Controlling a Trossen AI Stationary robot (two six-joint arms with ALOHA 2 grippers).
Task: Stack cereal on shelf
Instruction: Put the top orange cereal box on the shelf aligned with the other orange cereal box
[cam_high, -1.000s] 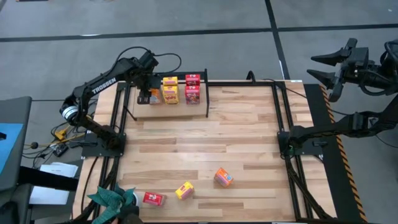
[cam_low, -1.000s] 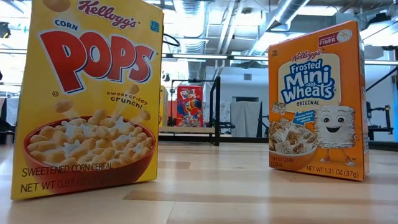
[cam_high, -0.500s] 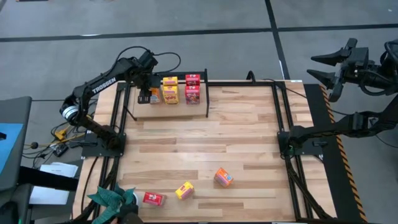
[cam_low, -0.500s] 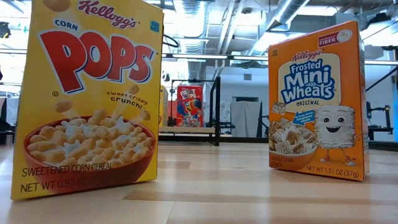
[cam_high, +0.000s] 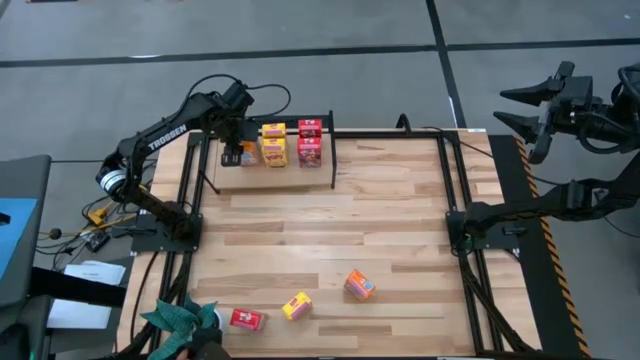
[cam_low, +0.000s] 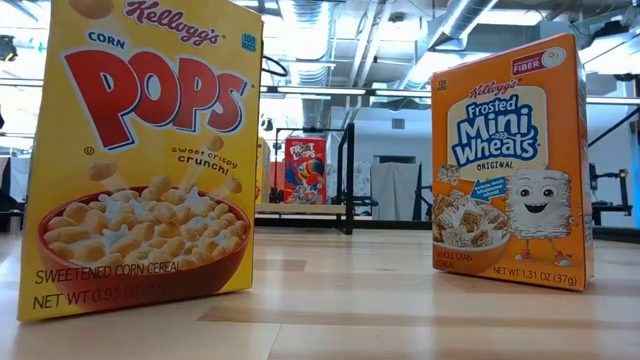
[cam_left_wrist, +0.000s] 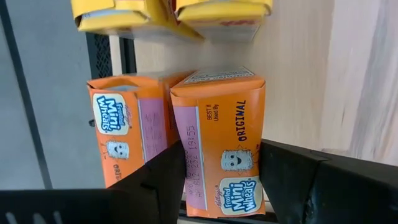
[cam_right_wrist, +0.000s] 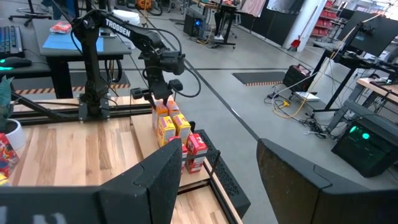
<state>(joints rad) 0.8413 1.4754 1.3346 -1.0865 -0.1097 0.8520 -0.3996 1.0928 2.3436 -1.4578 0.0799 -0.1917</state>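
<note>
The shelf (cam_high: 270, 177) stands at the table's far left and bears yellow (cam_high: 273, 145) and red (cam_high: 310, 140) cereal boxes. My left gripper (cam_high: 238, 152) hangs over the shelf's left end, shut on an orange cereal box (cam_left_wrist: 217, 124). A second orange box (cam_left_wrist: 121, 130) stands right beside the held one. Three more boxes lie near the table's front edge: red (cam_high: 246, 319), yellow (cam_high: 296, 305) and orange (cam_high: 359, 285). My right gripper (cam_high: 522, 105) is open, raised beyond the table's right edge, with nothing between its fingers. My left gripper pinches the orange box between its two fingers, one finger (cam_left_wrist: 165, 177) on the side with the purple panel (cam_left_wrist: 186, 149), the other (cam_left_wrist: 292, 174) on the opposite side. The fingers slant steeply down from above. The box hides its own lower end, so I cannot tell what it rests on.
In the low view the yellow box (cam_low: 140, 160) and the orange box (cam_low: 510, 165) stand upright close by, with the shelf (cam_low: 300, 210) and a red box (cam_low: 305, 170) far behind. A green cloth (cam_high: 180, 318) sits at the near left corner. The table's middle is bare wood (cam_high: 330, 230).
</note>
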